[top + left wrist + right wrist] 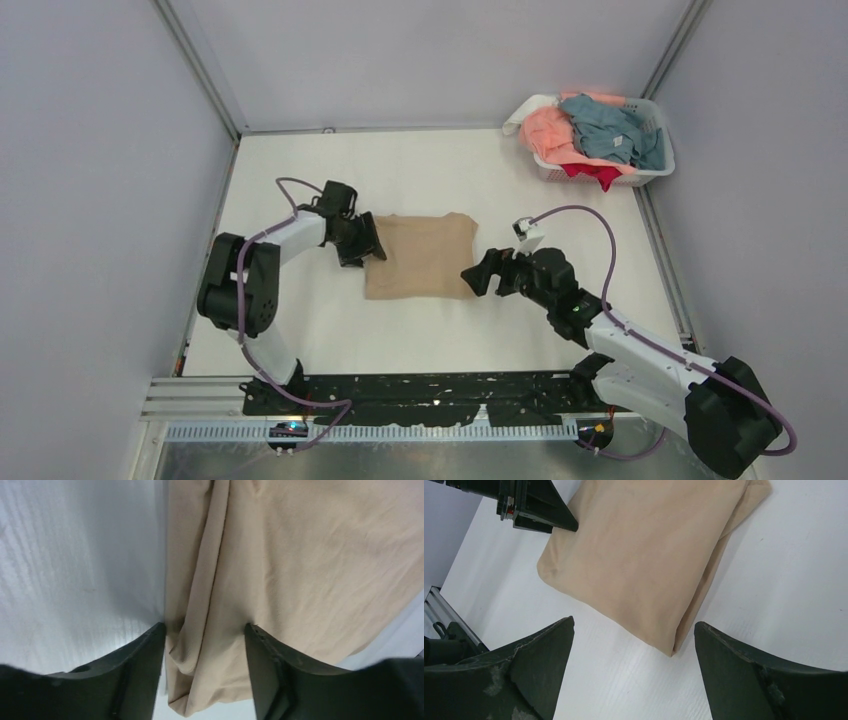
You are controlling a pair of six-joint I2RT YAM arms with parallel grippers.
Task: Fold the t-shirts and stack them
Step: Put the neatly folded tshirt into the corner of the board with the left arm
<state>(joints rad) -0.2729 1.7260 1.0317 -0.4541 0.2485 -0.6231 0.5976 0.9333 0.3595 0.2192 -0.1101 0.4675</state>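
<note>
Tan-beige fabric t-shirt (420,255) lies part-folded, flanked by partly open left gripper (205,627) and wide-open right gripper (634,622); its edges should probably be pinched next.

Left arm (292,234) and right arm (640,362): white tubular links, bulky black joint housings. A purple cable (575,207) loops along each. Right gripper (634,621): matte black wedge-shaped fingers (539,670), grey scuffing.

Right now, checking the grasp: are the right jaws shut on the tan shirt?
No, the right jaws stand wide open, the tan shirt lying unclamped.
</note>
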